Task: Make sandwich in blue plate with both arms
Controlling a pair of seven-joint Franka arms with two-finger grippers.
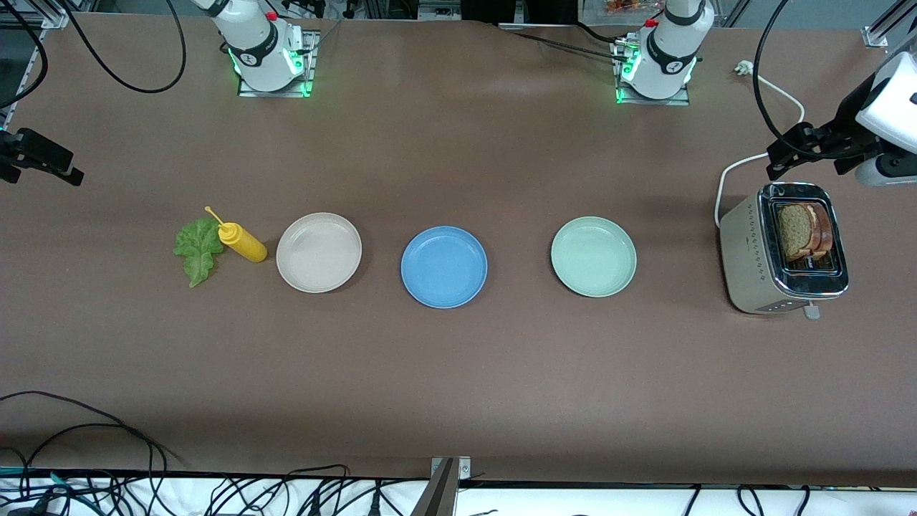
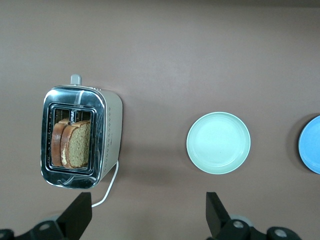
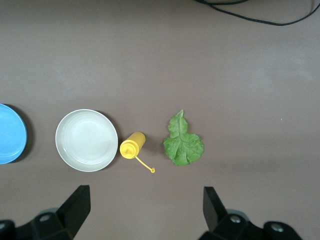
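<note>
We see two bread slices (image 1: 804, 231) upright in the toaster (image 1: 752, 261), at the left arm's end, well apart from the blue plate (image 1: 444, 266) (bare). Left gripper (image 2: 147, 212) and right gripper (image 3: 145, 207) hang wide open, empty; the lettuce (image 1: 197, 247) lies toward the right arm's end.

Right gripper (image 3: 145, 212): two black fingers (image 3: 75, 207) at frame's lower edge, spread wide apart, nothing between them, brown table (image 3: 160, 60) below. Blue plate (image 3: 11, 134) cut off at left edge, mid-height. White plate (image 3: 86, 140) left of centre, bare. Yellow squeeze bottle (image 3: 133, 145) just beside it, lying down, nozzle pointing lower right. Green lettuce leaf (image 3: 183, 141) right of centre, flat, apart from bottle. Black cable (image 3: 250, 19) along upper right.
</note>
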